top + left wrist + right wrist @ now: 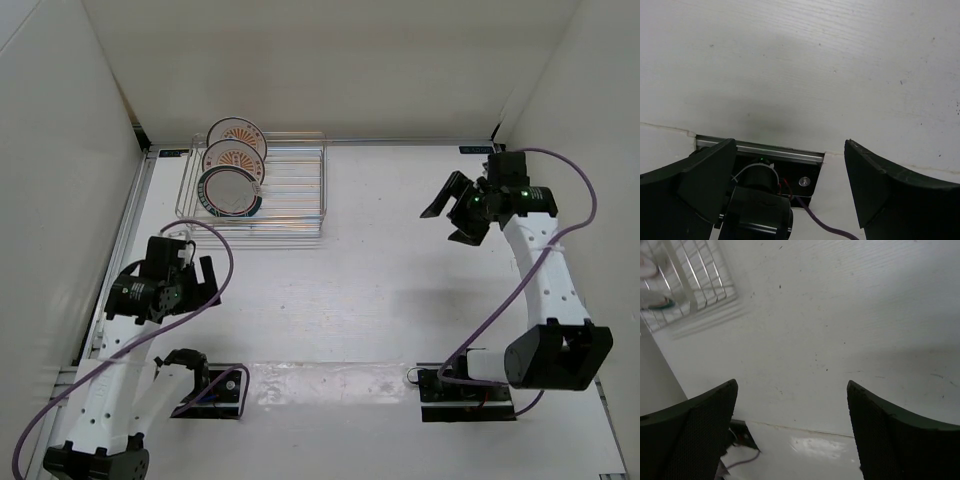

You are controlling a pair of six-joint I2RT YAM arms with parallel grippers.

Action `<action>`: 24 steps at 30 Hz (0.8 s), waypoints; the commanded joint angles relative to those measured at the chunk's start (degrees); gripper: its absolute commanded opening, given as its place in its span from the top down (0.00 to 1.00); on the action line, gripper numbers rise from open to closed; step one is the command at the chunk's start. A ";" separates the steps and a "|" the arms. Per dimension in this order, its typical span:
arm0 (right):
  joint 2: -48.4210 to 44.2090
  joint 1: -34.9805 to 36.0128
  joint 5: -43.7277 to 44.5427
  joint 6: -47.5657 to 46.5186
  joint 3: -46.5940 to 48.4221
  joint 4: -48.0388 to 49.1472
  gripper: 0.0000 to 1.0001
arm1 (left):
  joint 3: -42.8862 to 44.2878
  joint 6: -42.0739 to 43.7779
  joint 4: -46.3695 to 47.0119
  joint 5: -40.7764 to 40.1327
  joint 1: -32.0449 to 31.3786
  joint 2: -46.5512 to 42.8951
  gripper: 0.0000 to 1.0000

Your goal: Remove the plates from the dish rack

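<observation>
Three plates stand on edge in the left end of the dish rack point(290, 195), one behind the other in its dividers: the white plate with green-and-red rim point(230, 192) nearest, an orange sunburst plate point(234, 158) just behind it, and a second sunburst plate point(237, 134) farthest back. The right part of the wire rack holds nothing. The rack lies at the far left of the white table point(380, 280), close to the far wall. The left gripper point(200, 285) hangs over the table near of the rack and well apart from it. Its fingers point(705, 185) are spread wide with only bare table and the arm's base mount point(765, 200) seen between them. The right gripper point(452, 215) hovers over the far right of the table, well apart from the rack. Its fingers point(890, 430) are likewise spread and grip nothing. A corner of the rack and a blurred edge of the green-rimmed plate appear at the upper left of the right wrist view. Purple cables point(225, 265) trail along both arms.
</observation>
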 commanded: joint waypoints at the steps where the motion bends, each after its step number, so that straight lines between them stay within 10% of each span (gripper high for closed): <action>1: -4.83 -0.23 12.75 13.60 -0.94 -3.08 0.09 | 4.11 -2.87 -0.25 -5.11 -0.43 -0.05 0.00; 12: -1.50 -2.25 -6.38 6.08 -2.00 0.75 0.09 | 17.29 -21.92 5.73 -18.83 -0.43 8.47 0.00; 24: -0.09 -1.90 2.49 -1.57 2.56 -3.49 0.09 | 35.47 -44.89 26.64 5.61 8.97 41.75 0.00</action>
